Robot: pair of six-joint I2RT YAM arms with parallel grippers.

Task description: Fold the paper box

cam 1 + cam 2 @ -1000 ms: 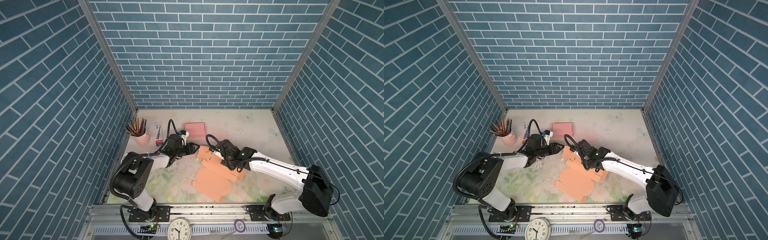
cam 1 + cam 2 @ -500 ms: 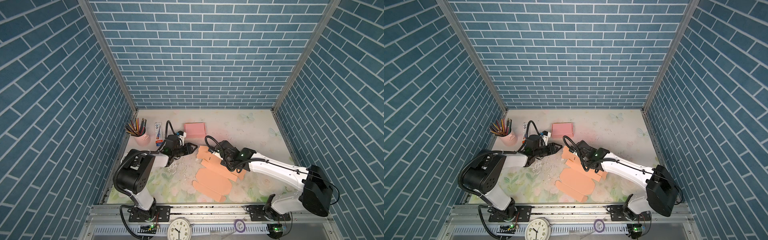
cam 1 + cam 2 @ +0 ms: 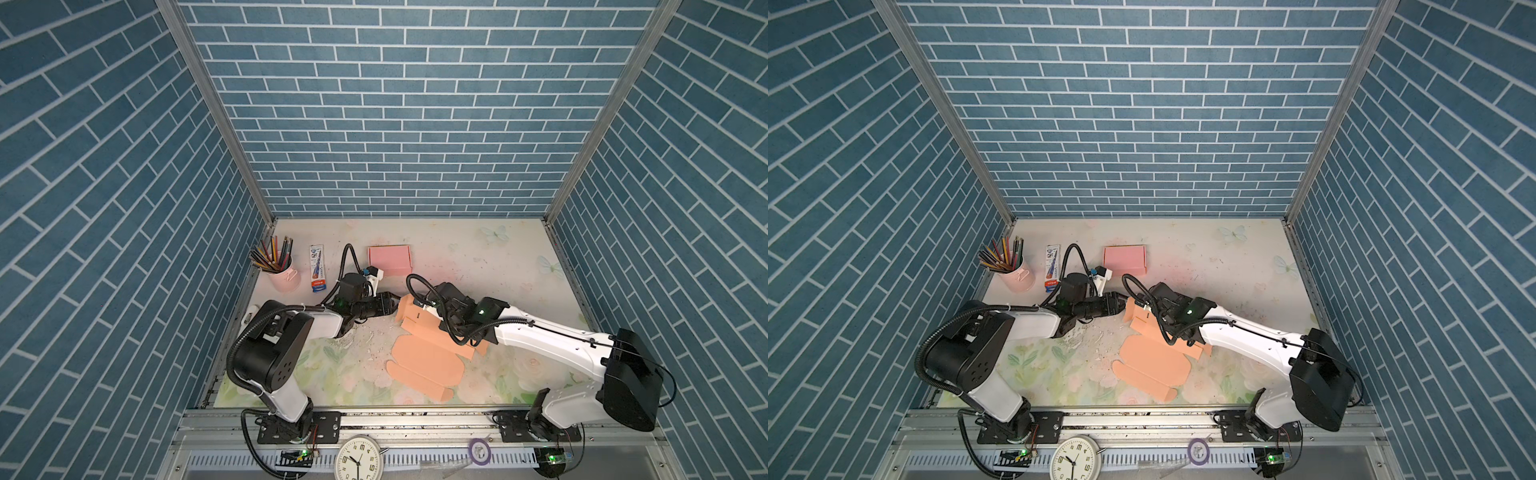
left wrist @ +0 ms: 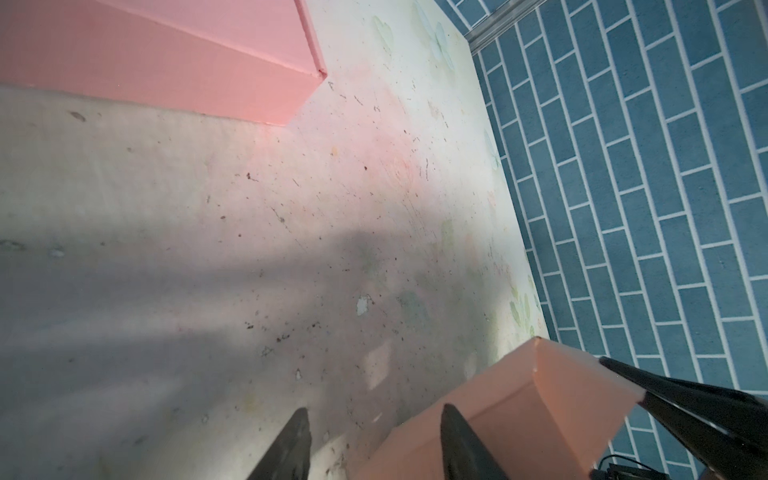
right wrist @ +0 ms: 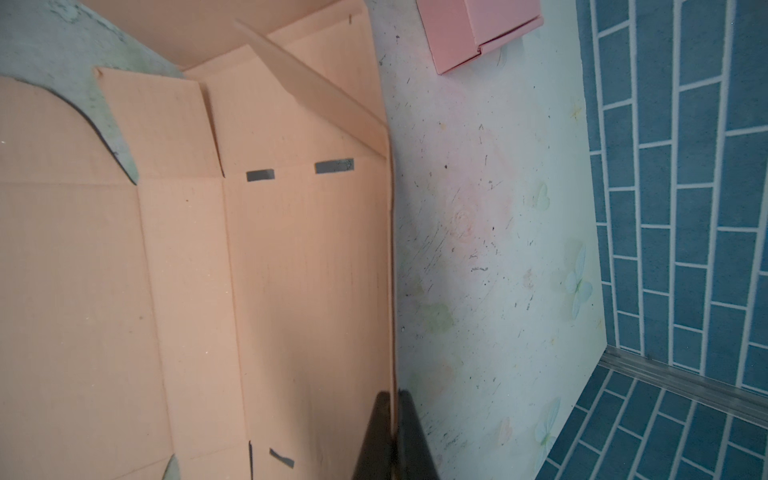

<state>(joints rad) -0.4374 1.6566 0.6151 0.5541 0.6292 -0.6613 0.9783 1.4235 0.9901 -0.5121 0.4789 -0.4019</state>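
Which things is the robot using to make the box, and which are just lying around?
For the job: orange paper box, right claw pinching its edge, left claw open beside it.

Just lying about: pink box, pencil cup, blue-and-white packet, clock.

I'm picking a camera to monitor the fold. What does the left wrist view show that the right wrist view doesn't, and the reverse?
Only left wrist: the left gripper, jaws apart beside the raised flap. Only right wrist: the flat panels of the paper box and its slots. Both: the right gripper shut on that flap, the pink box, the table.
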